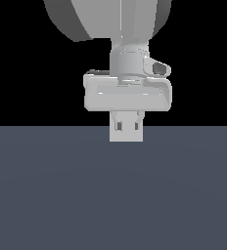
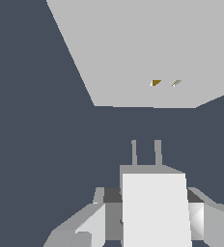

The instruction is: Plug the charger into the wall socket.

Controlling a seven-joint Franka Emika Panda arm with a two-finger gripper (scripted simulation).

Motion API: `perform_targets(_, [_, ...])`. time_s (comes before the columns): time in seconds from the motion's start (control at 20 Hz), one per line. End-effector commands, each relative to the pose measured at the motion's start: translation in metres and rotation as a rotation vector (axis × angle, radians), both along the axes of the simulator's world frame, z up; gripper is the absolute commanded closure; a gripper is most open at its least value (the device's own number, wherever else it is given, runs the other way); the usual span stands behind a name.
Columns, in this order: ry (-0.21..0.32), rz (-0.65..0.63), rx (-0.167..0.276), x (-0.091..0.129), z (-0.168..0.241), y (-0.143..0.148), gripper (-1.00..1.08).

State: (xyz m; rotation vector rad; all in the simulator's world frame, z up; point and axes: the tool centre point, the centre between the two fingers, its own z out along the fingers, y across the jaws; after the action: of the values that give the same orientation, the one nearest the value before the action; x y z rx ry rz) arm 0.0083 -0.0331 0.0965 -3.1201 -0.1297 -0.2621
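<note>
My gripper [image 1: 126, 128] hangs just above the dark floor and is shut on the charger [image 1: 126, 135], a small whitish-grey block between the fingers. In the wrist view the charger [image 2: 155, 207] sits between my fingers [image 2: 92, 224], with two thin prongs [image 2: 146, 153] sticking out towards the wall socket [image 2: 133, 53]. The socket is a flat light-grey plate with two small brownish holes [image 2: 165, 83]. There is a gap of dark floor between the prongs and the plate. The holes lie a little off the prongs' line. The socket also shows in the exterior view.
A flat dark blue-grey floor [image 1: 113, 195] fills the lower half of the exterior view, with black background behind the arm [image 1: 105, 19]. Nothing else shows in either view.
</note>
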Motion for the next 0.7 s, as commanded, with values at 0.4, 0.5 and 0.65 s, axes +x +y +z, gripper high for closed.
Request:
perform_targets(0.4, [0.002, -0.025, -0.001, 0.0025, 0.0035, -0.0104, 1.08])
perform_targets(0.5, [0.002, -0.025, -0.001, 0.0026, 0.0036, -0.0104, 1.08])
perform_targets(0.65, [0.002, -0.025, -0.001, 0.0051, 0.0036, -0.0102, 1.08])
